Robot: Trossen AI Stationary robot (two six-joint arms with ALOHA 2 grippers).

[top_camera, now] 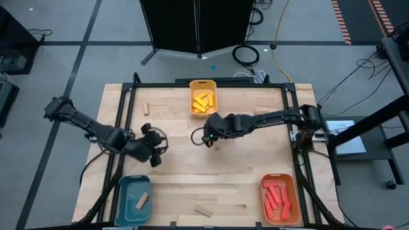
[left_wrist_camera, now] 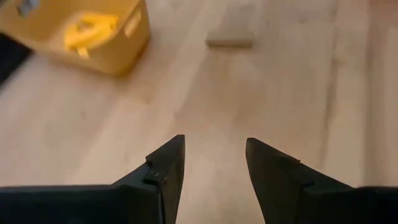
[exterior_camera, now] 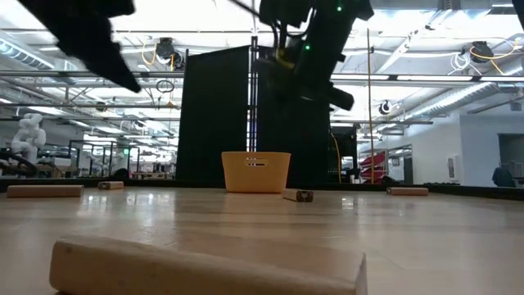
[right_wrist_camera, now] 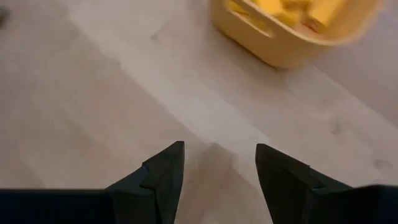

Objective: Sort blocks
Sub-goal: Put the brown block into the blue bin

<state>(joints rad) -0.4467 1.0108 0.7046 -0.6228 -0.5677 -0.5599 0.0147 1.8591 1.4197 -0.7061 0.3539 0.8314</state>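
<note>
The right gripper (right_wrist_camera: 220,163) has its fingers spread wide with nothing between them, and the yellow tray (right_wrist_camera: 292,46) of yellow blocks (right_wrist_camera: 292,9) sits just ahead. The left gripper (left_wrist_camera: 215,155) is wide and empty too, with a tan block (left_wrist_camera: 233,25) ahead of its fingertips.

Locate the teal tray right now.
High view: the teal tray sits at the table's near-left corner, holding one tan block, just below the left gripper.
</note>
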